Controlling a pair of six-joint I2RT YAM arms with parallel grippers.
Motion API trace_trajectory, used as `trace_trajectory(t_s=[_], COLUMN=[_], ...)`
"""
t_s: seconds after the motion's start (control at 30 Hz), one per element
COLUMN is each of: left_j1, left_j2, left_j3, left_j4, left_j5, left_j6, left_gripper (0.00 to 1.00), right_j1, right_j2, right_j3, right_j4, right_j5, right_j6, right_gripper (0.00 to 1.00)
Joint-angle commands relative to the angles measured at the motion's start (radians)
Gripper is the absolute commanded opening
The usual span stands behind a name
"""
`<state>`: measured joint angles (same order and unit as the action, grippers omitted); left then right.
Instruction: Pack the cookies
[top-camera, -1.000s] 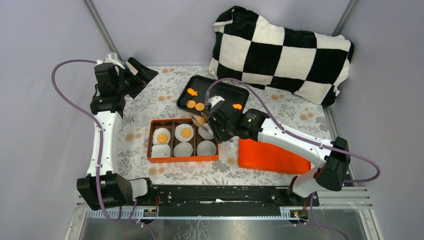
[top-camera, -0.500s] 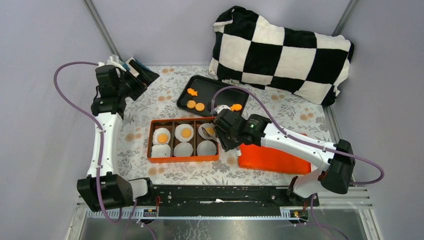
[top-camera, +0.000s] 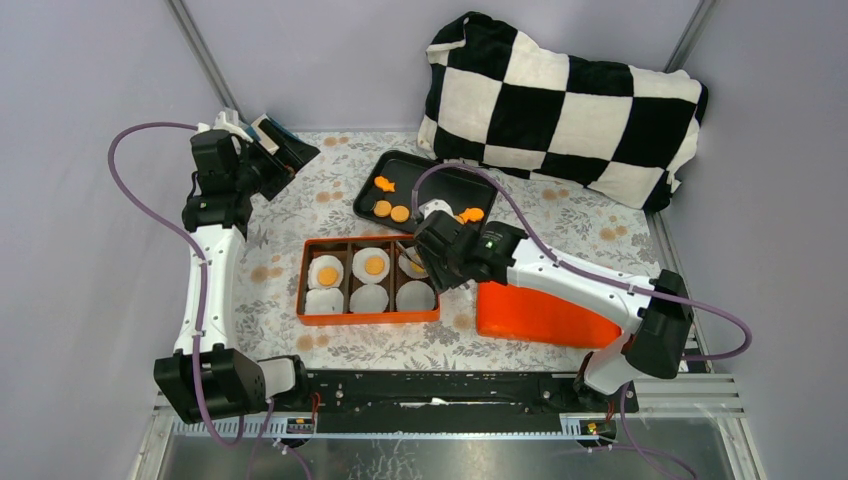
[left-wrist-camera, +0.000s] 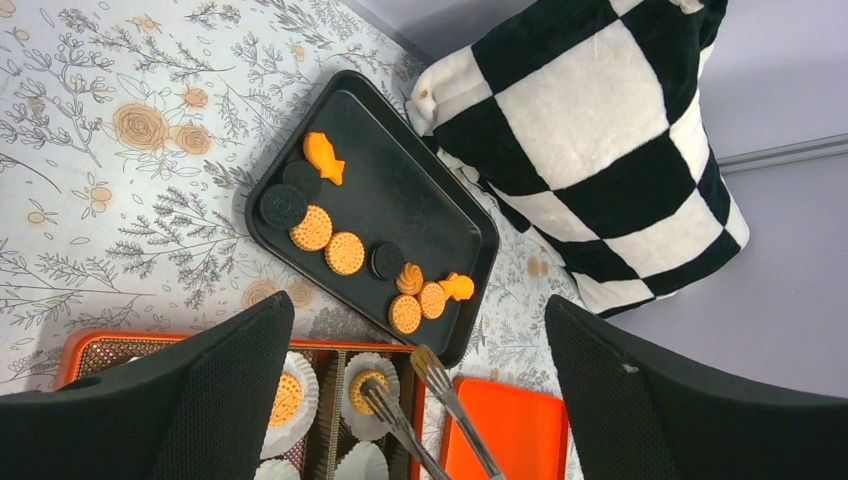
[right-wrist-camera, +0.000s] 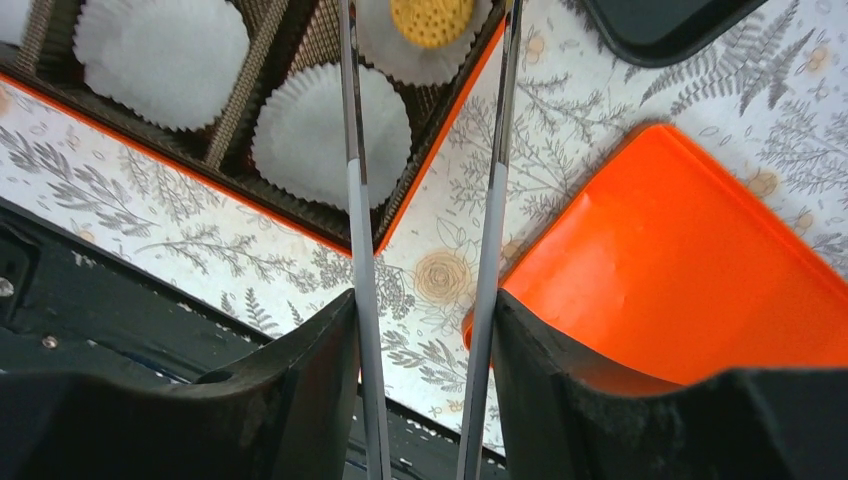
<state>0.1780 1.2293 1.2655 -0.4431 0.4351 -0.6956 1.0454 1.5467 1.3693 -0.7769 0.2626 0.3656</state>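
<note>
The cookies (left-wrist-camera: 345, 253) were small, flat & orange or black: mostly round, a few fish-shaped. Some lay on the black tray (left-wrist-camera: 400, 190). 3 sat in white paper cups (right-wrist-camera: 330, 135) in the far row of the orange box (top-camera: 368, 316). 1 sec before, the tongs (right-wrist-camera: 357, 200) held a cookie above the far right cup. Now it lay in that cup, w/ the tong tips apart on both sides, not touching it. R claw (right-wrist-camera: 422, 305) was about half open, squeezing the tongs' 2 arms. L claw (left-wrist-camera: 417, 305) was wide open, holding nothing.
</note>
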Motion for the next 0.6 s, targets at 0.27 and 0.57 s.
trace_trajectory(t_s=[0.27,0.57], left_j1=[-0.005,-0.006], left_j2=[-0.016,0.009], left_j3=[0.004,0.017], left_j4=[0.056,0.067], left_j5=[0.046,0.059], left_j6=[0.023,0.015], left_gripper=[0.99,0.99], right_j1=[0.003,-0.161], right_j2=[-0.149,-0.062], right_j3=[0.116,0.043], right_j4=[-0.041,-0.041], right_j5=[0.217,0.252], right_j6=[-0.027,-0.027], right_gripper=[0.55,0.58])
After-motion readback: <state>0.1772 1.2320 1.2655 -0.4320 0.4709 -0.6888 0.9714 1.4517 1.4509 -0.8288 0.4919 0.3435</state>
